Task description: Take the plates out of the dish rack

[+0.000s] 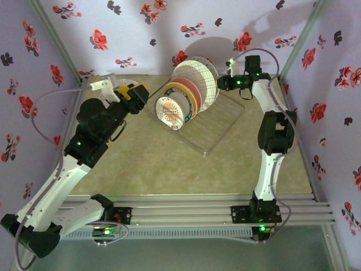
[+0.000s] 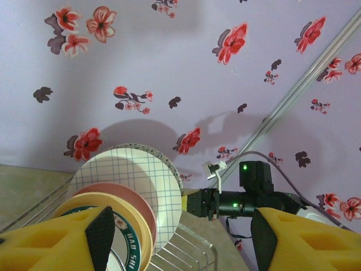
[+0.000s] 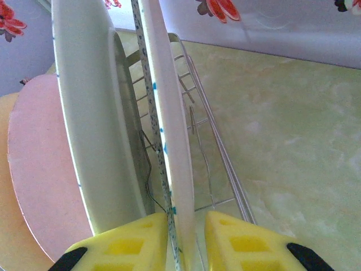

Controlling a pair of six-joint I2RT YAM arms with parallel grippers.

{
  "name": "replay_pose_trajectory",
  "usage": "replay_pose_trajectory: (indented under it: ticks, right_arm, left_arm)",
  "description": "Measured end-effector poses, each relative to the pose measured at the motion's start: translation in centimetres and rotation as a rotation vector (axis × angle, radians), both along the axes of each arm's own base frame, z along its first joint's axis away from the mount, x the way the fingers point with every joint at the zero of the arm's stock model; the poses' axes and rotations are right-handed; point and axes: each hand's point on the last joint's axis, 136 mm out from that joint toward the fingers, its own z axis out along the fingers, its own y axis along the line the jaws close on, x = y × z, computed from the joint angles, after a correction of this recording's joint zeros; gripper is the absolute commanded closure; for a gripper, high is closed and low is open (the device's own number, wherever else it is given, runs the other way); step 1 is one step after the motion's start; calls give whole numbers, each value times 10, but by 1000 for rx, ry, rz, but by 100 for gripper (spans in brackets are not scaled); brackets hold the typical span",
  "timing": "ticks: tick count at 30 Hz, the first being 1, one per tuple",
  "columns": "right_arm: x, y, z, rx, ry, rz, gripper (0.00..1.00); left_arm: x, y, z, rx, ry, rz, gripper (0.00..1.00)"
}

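Observation:
The dish rack (image 1: 217, 127) stands at the back middle of the table, with several plates upright in it. From front to back they are a small sunburst plate (image 1: 171, 110), an orange-tan one (image 1: 181, 89), a pink one (image 1: 190, 84) and a grid plate (image 1: 200, 76). Behind these stands a speckled plate (image 3: 169, 113). My right gripper (image 1: 221, 83) straddles the speckled plate's rim. Its left finger (image 3: 130, 243) touches the plate and a narrow gap remains at the right finger (image 3: 242, 243). My left gripper (image 1: 135, 93) is open, just left of the front plates, holding nothing.
The rack's wire ribs (image 3: 220, 147) run on to the right of the plates. Floral walls close in the back and both sides, and a metal post (image 2: 304, 84) stands in the back right corner. Bare green tabletop (image 1: 169, 164) lies in front of the rack.

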Motion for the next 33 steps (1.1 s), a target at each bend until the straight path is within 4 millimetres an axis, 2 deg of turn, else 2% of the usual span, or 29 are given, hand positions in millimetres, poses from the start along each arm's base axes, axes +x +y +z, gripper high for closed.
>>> replay_pose_trajectory:
  ticks: [6, 9, 13, 17, 29, 33]
  right_arm:
    - [2, 0, -1, 2, -6, 2, 75]
    - [3, 1, -2, 7, -3, 1, 79]
    - [4, 2, -4, 11, 2, -1, 92]
    - [6, 0, -6, -11, -3, -11, 100]
    - [9, 0, 0, -69, -24, -46, 100]
    - [8, -2, 13, -108, -52, -78, 100]
  left_arm:
    - [-1, -1, 1, 1, -6, -4, 32]
    - [0, -2, 1, 4, -7, -4, 32]
    - [0, -2, 1, 4, -6, -5, 32]
    - [0, -2, 1, 4, -7, -5, 32]
    - [0, -2, 1, 3, -6, -5, 32]
    - [0, -3, 1, -1, -3, -6, 32]
